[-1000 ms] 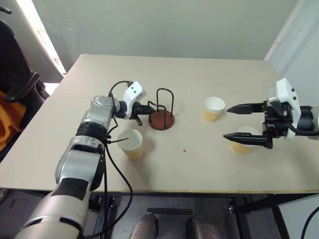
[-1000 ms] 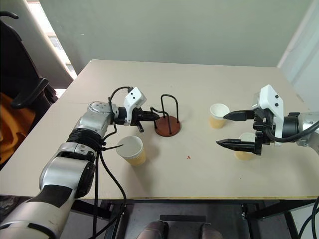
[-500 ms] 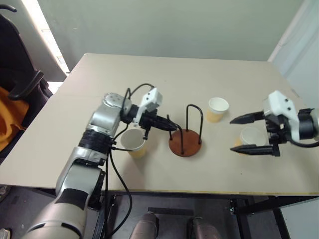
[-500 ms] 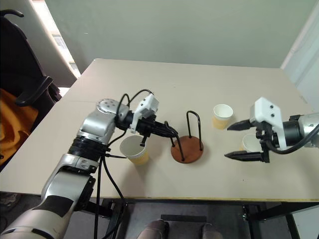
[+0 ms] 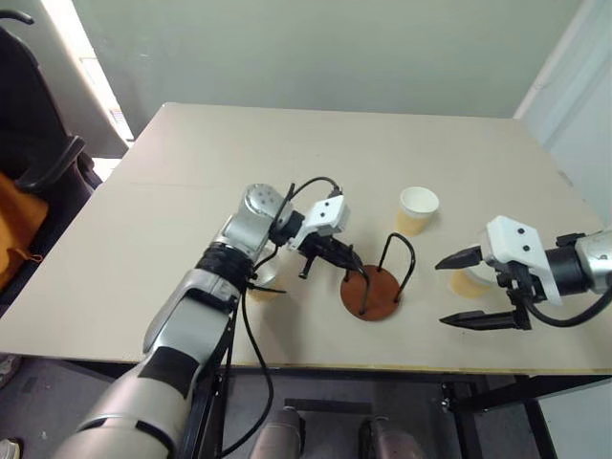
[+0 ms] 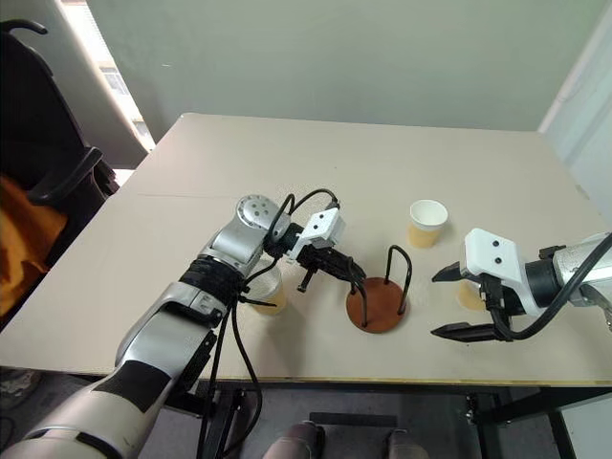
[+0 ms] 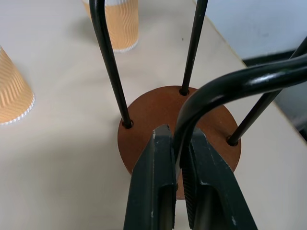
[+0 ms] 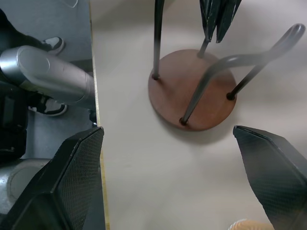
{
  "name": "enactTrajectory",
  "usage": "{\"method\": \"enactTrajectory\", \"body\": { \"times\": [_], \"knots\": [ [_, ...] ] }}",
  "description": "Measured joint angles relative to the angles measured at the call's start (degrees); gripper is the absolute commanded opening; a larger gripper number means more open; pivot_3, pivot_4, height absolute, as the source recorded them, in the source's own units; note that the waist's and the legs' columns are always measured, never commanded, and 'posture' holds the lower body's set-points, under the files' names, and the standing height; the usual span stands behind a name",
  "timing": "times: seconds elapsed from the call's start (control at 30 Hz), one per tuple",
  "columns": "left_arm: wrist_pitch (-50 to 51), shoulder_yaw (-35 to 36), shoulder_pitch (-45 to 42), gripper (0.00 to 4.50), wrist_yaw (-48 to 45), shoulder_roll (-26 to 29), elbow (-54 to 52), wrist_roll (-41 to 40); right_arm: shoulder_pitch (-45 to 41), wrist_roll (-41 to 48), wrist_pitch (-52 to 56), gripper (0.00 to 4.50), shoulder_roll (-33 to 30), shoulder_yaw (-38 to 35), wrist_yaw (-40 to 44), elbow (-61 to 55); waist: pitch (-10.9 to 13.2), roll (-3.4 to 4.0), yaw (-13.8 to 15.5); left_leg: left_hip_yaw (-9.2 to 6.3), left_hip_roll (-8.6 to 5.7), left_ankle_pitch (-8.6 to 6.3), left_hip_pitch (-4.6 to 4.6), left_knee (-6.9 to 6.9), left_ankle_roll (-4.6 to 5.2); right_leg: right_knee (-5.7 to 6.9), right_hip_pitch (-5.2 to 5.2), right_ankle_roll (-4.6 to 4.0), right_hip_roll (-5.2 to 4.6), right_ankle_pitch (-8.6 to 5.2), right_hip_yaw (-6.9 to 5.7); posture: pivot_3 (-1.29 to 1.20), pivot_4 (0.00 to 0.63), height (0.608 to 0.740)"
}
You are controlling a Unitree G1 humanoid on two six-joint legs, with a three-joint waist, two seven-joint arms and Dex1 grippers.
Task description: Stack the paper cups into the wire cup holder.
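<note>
- One large pale beige rectangular table [image 5: 316, 163] carries everything, and nothing is stacked yet.
- Left gripper [image 5: 358, 275], at the end of a silver arm, has its two black fingers pinched tight on one black wire arch of the holder; the left wrist view shows the wire squeezed between them.
- Right gripper [image 5: 470, 290], with a white housing, hangs over the table's right side near the front edge, its fingers spread wide and holding nothing.
- Wire cup holder [image 5: 373, 293], a round reddish-brown disc with two thin black arches, sits near the front edge between the two grippers, empty and tilted.
- Three small tapered paper cups, tan outside and white inside, stand apart on the table: one [image 5: 416, 209] behind the holder, one [image 5: 468, 281] just behind the right gripper, and one [image 6: 269, 292] partly hidden by the left arm.
- Judgement: this seems an early stage, positioning the holder; all three cups remain to be picked up and nested inside it.
</note>
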Motion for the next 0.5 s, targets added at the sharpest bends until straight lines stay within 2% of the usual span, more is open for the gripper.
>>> {"method": "enactTrajectory", "body": {
  "times": [0.17, 0.37, 0.5],
  "knots": [
    [-3.6, -4.3, -2.2, 0.05, -0.1, -0.5, 3.8, -0.5, 1.4, 0.4, 0.7, 4.50, 0.0, -1.6, -1.2, -1.7, 0.0, 0.00, 0.1, 0.03, -0.01, -0.03, -0.06, 0.00, 0.00, -0.10, 0.00, 0.06, -0.01, 0.01, 0.00, 0.00, 0.150, 0.740],
    [-9.1, -4.2, -4.9, 0.05, 0.1, -2.5, 9.1, 2.2, 3.9, 0.6, 1.6, 4.50, 0.0, -3.3, -1.9, -3.1, 0.0, 0.00, 0.2, 0.08, -0.04, -0.03, -0.06, 0.03, 0.01, -0.11, 0.00, 0.11, -0.01, 0.02, 0.05, 0.00, 0.150, 0.740],
    [-9.7, -4.0, -5.9, 1.15, 0.6, -3.4, 11.8, 4.8, 5.0, 0.8, 1.6, 4.50, 0.0, -4.4, -2.0, -3.4, 0.0, 0.00, 0.2, 0.21, -0.03, -0.03, -0.02, 0.04, 0.02, -0.15, 0.01, 0.20, 0.00, -0.01, 0.13, 0.00, 0.150, 0.740]
  ]
}}
